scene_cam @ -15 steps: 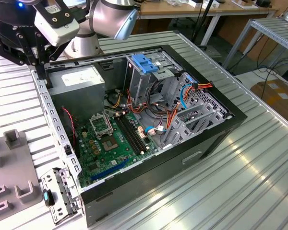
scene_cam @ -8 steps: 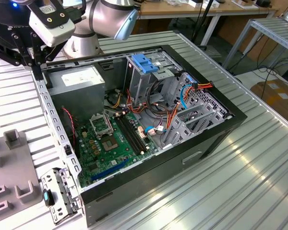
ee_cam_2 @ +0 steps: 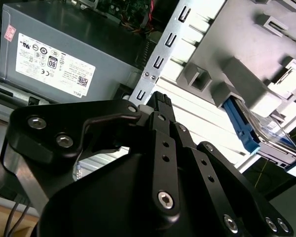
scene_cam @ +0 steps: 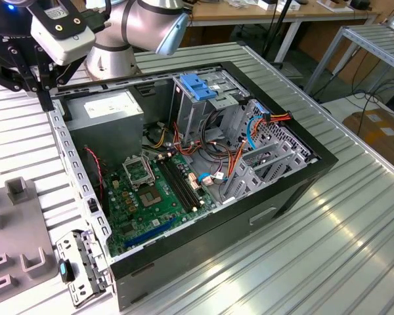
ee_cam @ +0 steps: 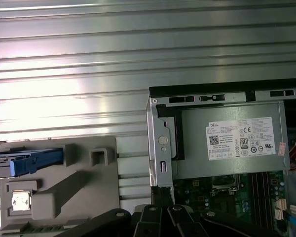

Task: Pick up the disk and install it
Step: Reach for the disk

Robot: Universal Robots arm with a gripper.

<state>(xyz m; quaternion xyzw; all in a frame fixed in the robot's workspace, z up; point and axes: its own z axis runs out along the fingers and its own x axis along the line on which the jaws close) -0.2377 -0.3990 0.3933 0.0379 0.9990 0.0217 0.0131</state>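
The tool (ee_cam_2: 159, 100) hangs over the computer case's (ee_cam: 160, 143) metal side edge, by the grey power-supply box (ee_cam: 227, 143). The tool stands closed. The bare ribbed surface (ee_cam: 89, 59) stretches outside the case. The disk (ee_cam: 35, 161) lies in a grey holder (ee_cam: 81, 180) just beside the case, apart from the tool.

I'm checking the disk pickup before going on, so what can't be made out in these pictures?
- The disk: in the second wrist view the grey holder covers part of it and the frame edge cuts it off, hiding its label.
- The drive cage interior: in the exterior view the blue latch and cables hide whether a bay is free.
- The table near the holder: in the second wrist view the tool blocks it.
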